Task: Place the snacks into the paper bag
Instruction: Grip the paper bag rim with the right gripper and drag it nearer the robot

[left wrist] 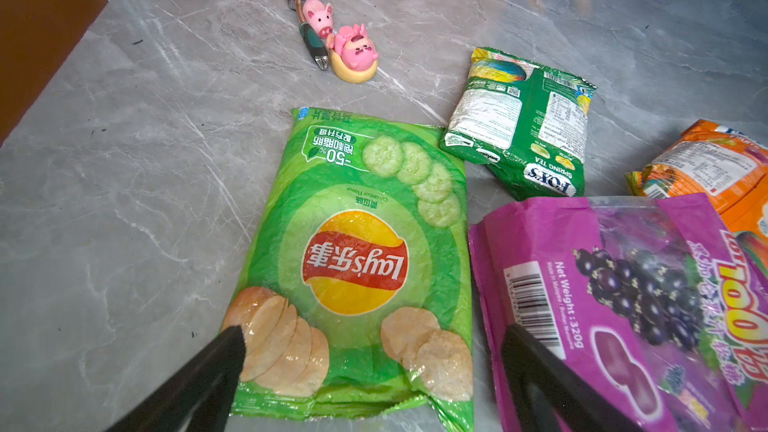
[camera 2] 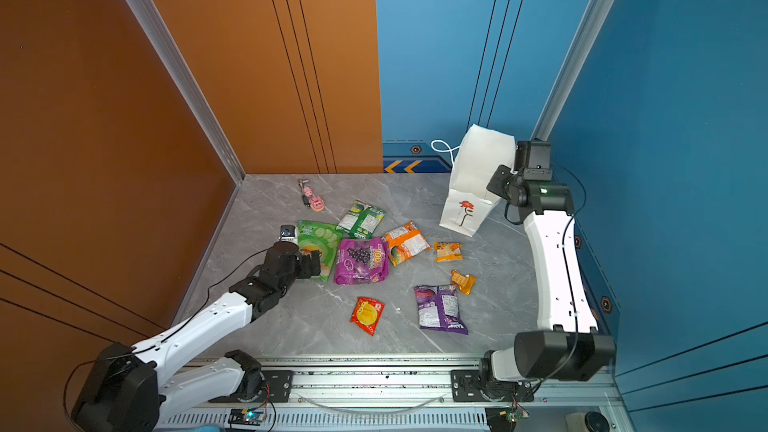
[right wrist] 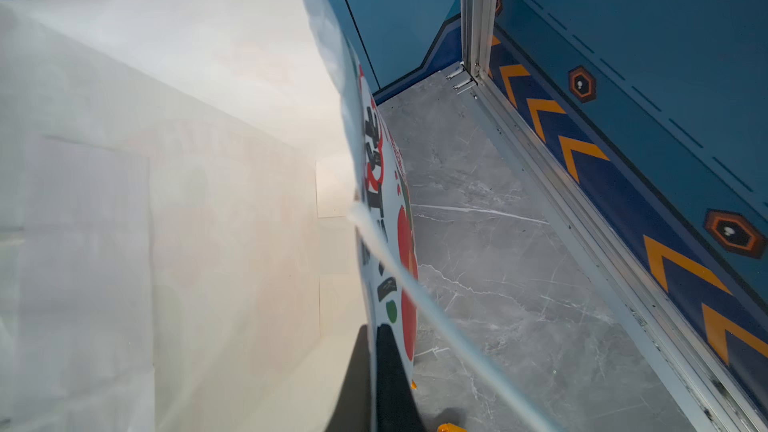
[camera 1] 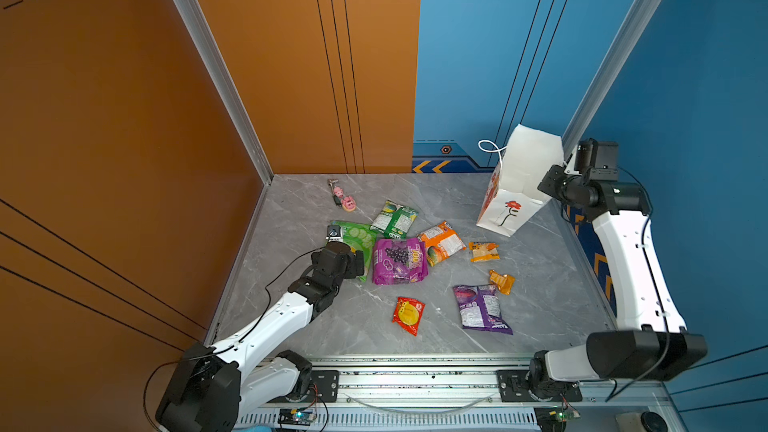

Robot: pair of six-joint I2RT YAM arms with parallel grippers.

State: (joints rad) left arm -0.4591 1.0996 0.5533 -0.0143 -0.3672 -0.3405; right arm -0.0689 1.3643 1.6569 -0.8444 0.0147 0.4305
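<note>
The white paper bag (camera 1: 515, 197) with a red flower stands tilted at the back right, and its pale inside (right wrist: 166, 201) shows in the right wrist view. My right gripper (right wrist: 372, 332) is shut on the bag's side wall at the rim, one finger inside and one outside. The snacks lie on the table: a green chip bag (left wrist: 361, 268), a purple grape bag (left wrist: 623, 305), a green packet (left wrist: 519, 126), an orange bag (camera 1: 441, 242), two small orange sachets (camera 1: 483, 251), a purple bag (camera 1: 482, 307) and a red-yellow packet (camera 1: 408, 313). My left gripper (left wrist: 374, 334) hangs open over the chip bag's near end.
Two pink pig charms (left wrist: 345, 39) with a small tool lie near the back left. An orange wall bounds the left, a blue wall the right, and the back wall is half orange, half blue. A metal rail (camera 1: 415, 380) runs along the front edge.
</note>
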